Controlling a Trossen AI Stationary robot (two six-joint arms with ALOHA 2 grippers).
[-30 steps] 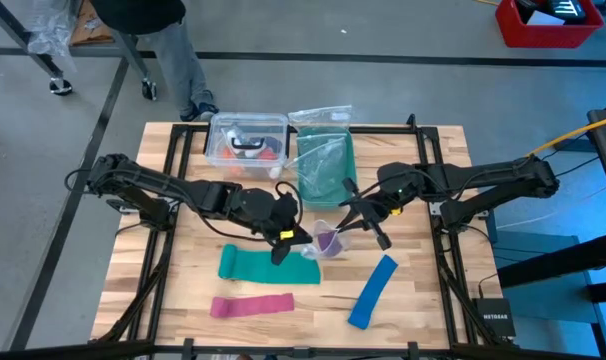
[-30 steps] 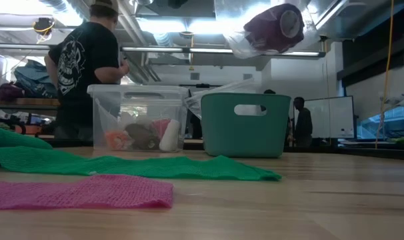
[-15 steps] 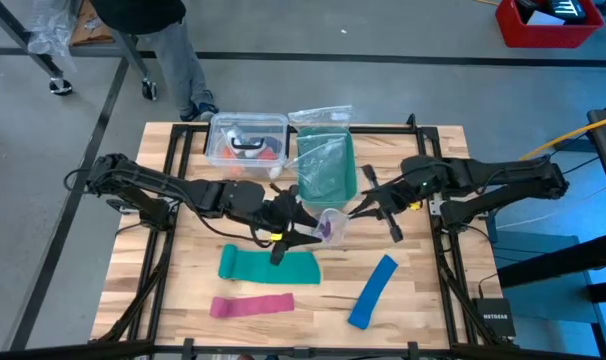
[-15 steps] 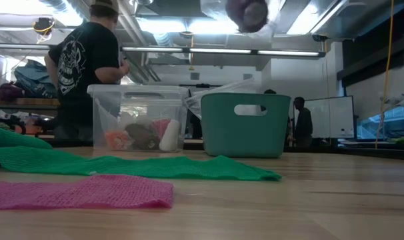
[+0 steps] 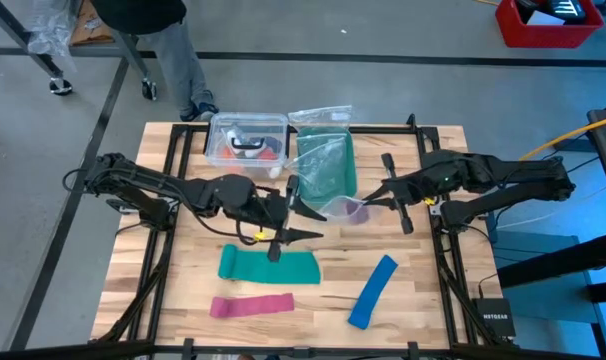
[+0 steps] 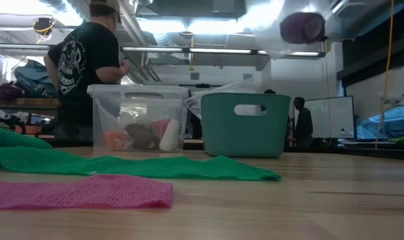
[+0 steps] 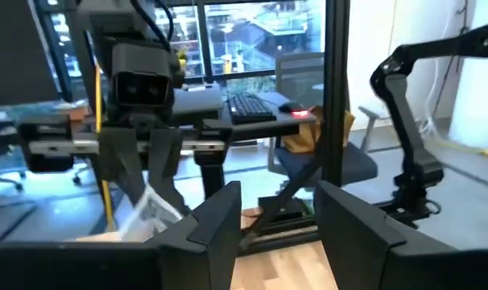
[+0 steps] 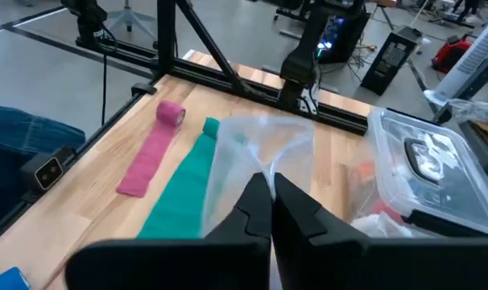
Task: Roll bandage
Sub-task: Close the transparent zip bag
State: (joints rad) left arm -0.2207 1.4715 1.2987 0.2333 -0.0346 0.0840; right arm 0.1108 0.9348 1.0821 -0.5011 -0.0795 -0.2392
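The bandage [image 5: 356, 211] is a small purple roll inside a clear plastic bag [image 5: 341, 207], held above the table's middle, in front of the teal bin. In the low view the roll [image 6: 302, 27] hangs low in the bag. My right gripper [image 5: 373, 203] is shut on the bag. My left gripper [image 5: 301, 212] stands open just left of the bag, its fingers [image 7: 220, 217] spread and nothing between them. My right gripper pinches the bag's thin clear film [image 8: 256, 165] between its two shut fingers, coming level from the table's right side. The bag is lifted clear of the table and hangs slack, with the purple roll low inside it.
A clear lidded box [image 5: 248, 140] and a teal bin [image 5: 325, 165] with clear bags on top stand at the far edge. A green strip [image 5: 270, 265], a pink strip [image 5: 251, 305] and a blue strip [image 5: 373, 290] lie near the front. A person [image 6: 82, 60] stands beyond the far left corner.
My left gripper has opened and let go of the bag, drawing a little toward the far edge. My right gripper has carried the bag with the roll toward the table's right and far edge, clear of the table.
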